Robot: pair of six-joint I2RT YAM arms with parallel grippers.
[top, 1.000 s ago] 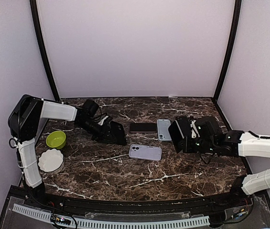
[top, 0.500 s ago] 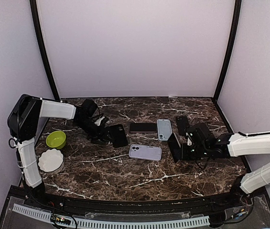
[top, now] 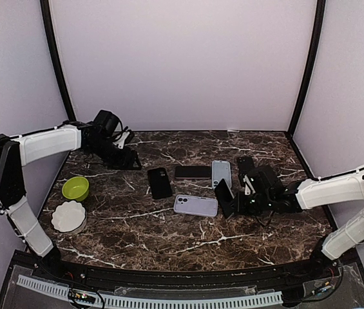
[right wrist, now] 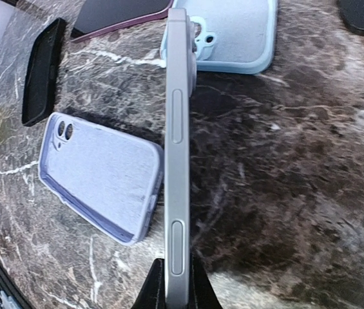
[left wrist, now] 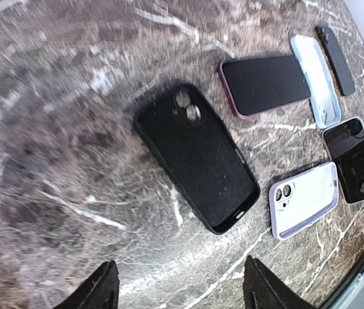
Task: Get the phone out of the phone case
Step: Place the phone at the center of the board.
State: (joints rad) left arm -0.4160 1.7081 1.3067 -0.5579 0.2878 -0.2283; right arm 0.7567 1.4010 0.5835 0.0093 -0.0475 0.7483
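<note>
Right end effector (right wrist: pixel 175 283) clenched on bare phone (right wrist: pixel 177 148). Phone stands edge-on, silver side with buttons facing wrist camera; contact with worktop (top: pixel 169 238) cannot tell. Lilac case (top: pixel 195 205) just beside it, flat. Left end effector (left wrist: pixel 182 293) released, fingers spread, grasping nothing. Black case (left wrist: pixel 198 158) flat on worktop, apart from those fingers, camera cutout showing. Light blue case (top: pixel 221 174) and dark-screened phone (top: pixel 192 172) lie farther back.
</note>
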